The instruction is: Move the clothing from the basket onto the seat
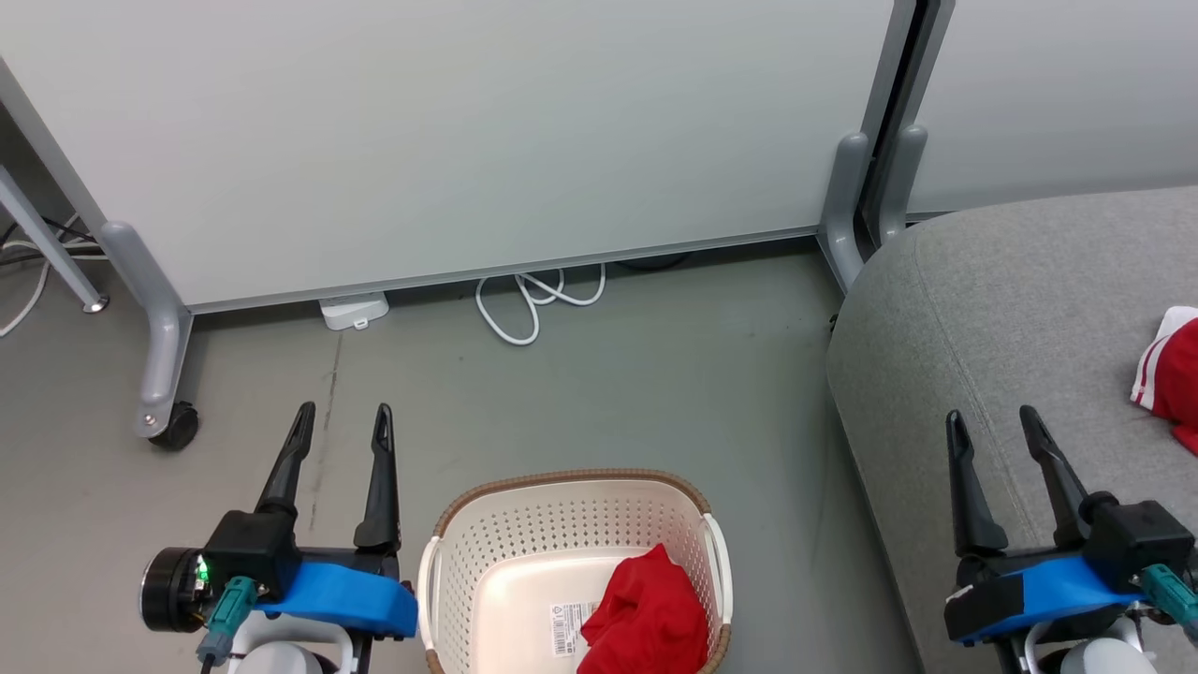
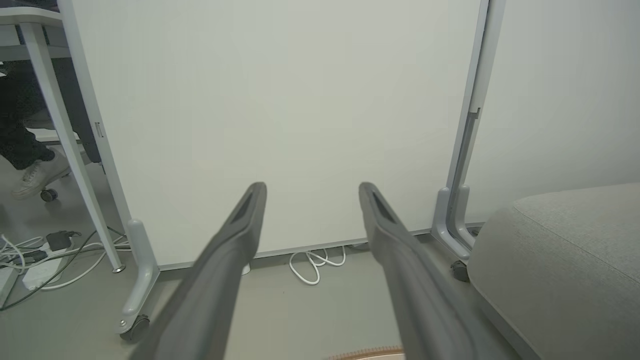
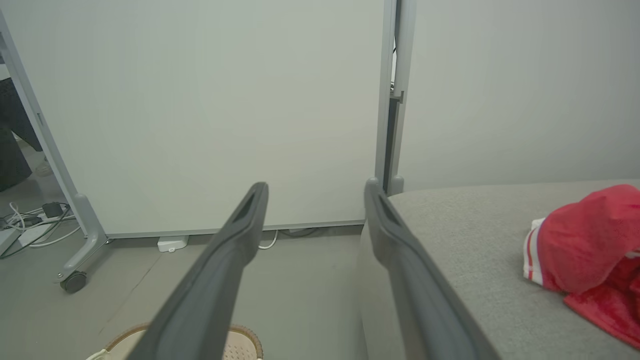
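1. A crumpled garment point(image 1: 646, 613) lies in the basket's point(image 1: 562, 479) near right corner. It looks soft and light, likely best pinched at its raised fold.
2. The left gripper point(image 1: 343, 409) and right gripper point(image 1: 990, 413) are both spread wide, holding nothing.
3. A second garment point(image 1: 1170, 374) rests at the seat's point(image 1: 1011, 300) right edge.

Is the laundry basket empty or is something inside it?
Not empty. A crumpled red garment lies inside the basket, beside its label sticker. A second red garment lies on the grey seat.
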`<state>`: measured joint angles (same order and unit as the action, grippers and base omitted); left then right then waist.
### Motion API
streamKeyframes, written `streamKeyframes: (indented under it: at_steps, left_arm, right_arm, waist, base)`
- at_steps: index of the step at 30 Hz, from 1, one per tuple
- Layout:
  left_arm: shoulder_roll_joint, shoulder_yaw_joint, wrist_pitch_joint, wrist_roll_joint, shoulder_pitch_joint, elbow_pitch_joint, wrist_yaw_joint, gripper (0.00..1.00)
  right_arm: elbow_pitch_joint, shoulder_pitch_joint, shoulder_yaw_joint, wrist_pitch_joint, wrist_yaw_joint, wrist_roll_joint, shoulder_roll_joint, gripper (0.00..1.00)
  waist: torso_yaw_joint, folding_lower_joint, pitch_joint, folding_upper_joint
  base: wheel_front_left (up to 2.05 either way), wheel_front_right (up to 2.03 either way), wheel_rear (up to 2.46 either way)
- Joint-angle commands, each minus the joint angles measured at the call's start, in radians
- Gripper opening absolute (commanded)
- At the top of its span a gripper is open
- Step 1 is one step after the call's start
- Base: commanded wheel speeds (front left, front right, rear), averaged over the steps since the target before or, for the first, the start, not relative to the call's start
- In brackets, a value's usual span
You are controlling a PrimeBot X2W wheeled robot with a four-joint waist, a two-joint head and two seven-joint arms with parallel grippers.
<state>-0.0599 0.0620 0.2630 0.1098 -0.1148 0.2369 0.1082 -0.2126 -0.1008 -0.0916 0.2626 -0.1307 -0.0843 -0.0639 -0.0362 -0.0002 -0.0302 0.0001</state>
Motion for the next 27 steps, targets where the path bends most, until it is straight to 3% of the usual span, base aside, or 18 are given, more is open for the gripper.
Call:
streamKeyframes:
  at_steps: [1, 27]
  left_arm:
    - [0.002, -0.007, 0.003, -0.005, 0.015, 0.005, 0.005, 1.0]
    - [0.01, -0.017, 0.003, -0.013, 0.033, 0.017, 0.016, 1.0]
  right_arm:
    - [-0.005, 0.021, 0.003, 0.003, 0.0, -0.004, 0.005, 1.0]
    - [-0.033, 0.039, 0.031, 0.003, 0.0, -0.031, 0.014, 1.0]
  waist:
    - [-0.002, 0.0002, 0.008, -0.0001]
    - [-0.015, 0.0002, 0.017, -0.0001]
  base:
    - [0.0, 0.0, 0.0]
    - [0.0, 0.0, 0.0]
